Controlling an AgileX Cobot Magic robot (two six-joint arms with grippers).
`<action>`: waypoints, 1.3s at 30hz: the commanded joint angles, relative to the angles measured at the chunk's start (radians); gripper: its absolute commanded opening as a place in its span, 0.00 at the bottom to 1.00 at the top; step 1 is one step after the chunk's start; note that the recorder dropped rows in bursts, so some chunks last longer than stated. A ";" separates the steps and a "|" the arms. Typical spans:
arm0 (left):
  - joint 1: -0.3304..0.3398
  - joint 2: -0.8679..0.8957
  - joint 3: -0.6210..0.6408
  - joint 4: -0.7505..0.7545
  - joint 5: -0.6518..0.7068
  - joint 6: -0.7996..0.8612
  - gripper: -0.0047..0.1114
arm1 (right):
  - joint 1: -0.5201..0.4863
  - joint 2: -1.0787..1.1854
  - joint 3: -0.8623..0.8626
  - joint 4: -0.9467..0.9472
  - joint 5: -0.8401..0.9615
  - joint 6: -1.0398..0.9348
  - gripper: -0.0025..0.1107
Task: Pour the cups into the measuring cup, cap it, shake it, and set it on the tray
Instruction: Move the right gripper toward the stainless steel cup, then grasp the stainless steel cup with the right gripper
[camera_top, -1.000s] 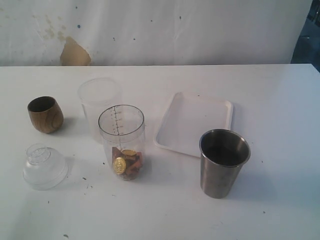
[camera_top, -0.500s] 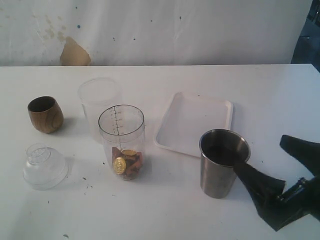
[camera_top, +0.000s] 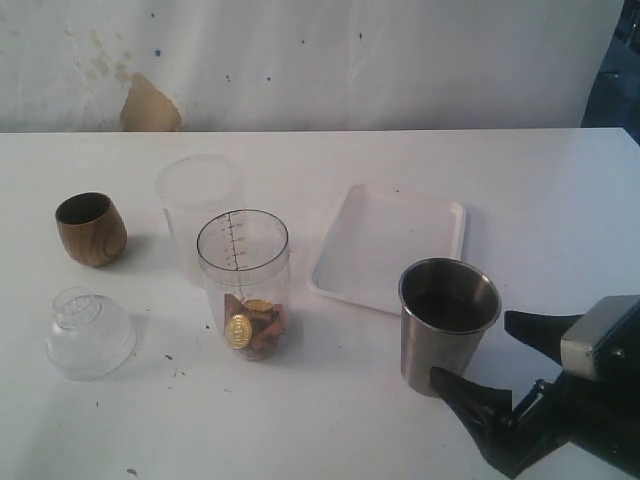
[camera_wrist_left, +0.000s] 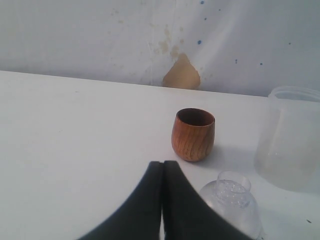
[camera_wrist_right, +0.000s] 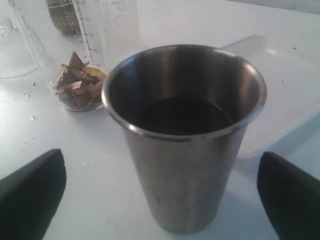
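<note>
I have the right gripper (camera_top: 471, 346) spread wide and empty, one finger either side of the steel tumbler (camera_top: 449, 325) without touching it, so closing should clamp its body for the pour. The tumbler stands upright near the tray (camera_top: 345, 290), right of the measuring cup (camera_top: 243, 270), which stands uncapped with gold and brown pieces (camera_top: 252, 330) inside. My left gripper (camera_wrist_left: 162, 170) is pressed shut on nothing well short of the wooden cup (camera_wrist_left: 193, 134), I judge to keep clear.
</note>
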 joint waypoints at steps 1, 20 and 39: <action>-0.002 -0.005 0.005 0.004 0.001 -0.004 0.04 | -0.003 0.088 -0.050 -0.053 -0.046 -0.039 0.87; -0.002 -0.005 0.005 0.004 0.001 -0.004 0.04 | -0.003 0.381 -0.267 -0.125 -0.046 -0.081 0.87; -0.002 -0.005 0.005 0.004 0.001 -0.004 0.04 | 0.043 0.387 -0.355 -0.164 -0.046 -0.050 0.75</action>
